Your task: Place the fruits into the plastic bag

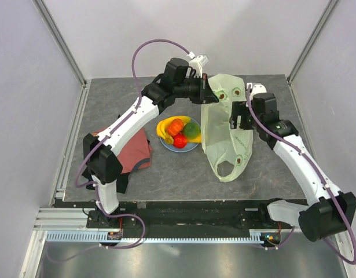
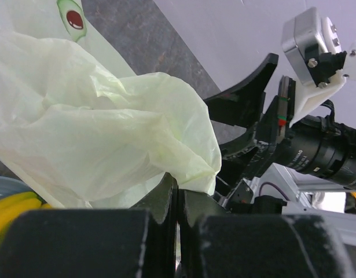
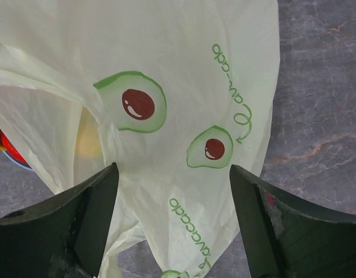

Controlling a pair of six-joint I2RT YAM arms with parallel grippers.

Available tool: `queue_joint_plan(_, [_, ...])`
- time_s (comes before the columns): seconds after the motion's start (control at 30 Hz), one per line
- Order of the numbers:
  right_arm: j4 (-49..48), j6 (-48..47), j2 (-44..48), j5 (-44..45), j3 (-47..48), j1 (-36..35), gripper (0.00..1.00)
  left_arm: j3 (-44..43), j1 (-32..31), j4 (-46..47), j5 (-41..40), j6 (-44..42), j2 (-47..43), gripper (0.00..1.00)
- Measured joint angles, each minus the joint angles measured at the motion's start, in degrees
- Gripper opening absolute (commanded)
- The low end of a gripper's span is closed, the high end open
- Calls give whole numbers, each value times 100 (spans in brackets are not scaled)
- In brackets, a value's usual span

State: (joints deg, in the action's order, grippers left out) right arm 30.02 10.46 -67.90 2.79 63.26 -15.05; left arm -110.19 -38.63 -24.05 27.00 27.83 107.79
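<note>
The fruits, yellow bananas, an orange-red one, a red one and a green one, lie piled on a round blue plate mid-table. The pale yellow-green plastic bag with avocado prints lies right of the plate, its upper edge lifted. My left gripper is shut on the bag's edge and holds it up off the table. My right gripper hangs open above the bag's middle, a finger at each side, not touching it. A bit of banana shows in the left wrist view.
A red printed T-shirt lies at the left under the left arm. The grey table has walls at the back and both sides. The right gripper's body is close to the left gripper.
</note>
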Motion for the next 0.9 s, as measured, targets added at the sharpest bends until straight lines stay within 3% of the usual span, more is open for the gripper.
queue_joint_plan(0.17, [-24, 2, -310, 118, 157, -251, 86, -92, 76, -142, 236, 85, 136, 2])
queue_joint_plan(0.57, [24, 76, 107, 114, 273, -295, 88, -232, 151, -391, -160, 328, 138, 2])
queue_joint_plan(0.67, [-46, 140, -94, 308, 157, -299, 85, -280, 157, -457, -160, 326, 138, 2])
queue_joint_plan(0.77, [-11, 146, -424, 501, 122, -299, 72, -341, 190, -516, -111, 326, 138, 2])
queue_joint_plan(0.83, [-11, 107, -562, 595, 122, -299, 49, -378, 232, -555, -35, 323, 138, 1])
queue_joint_plan(0.87, [-13, 70, -588, 638, 122, -299, 29, -400, 260, -575, 35, 321, 138, 2])
queue_joint_plan(0.9, [-26, 63, -608, 680, 122, -299, 20, -433, 297, -599, 81, 319, 144, 2])
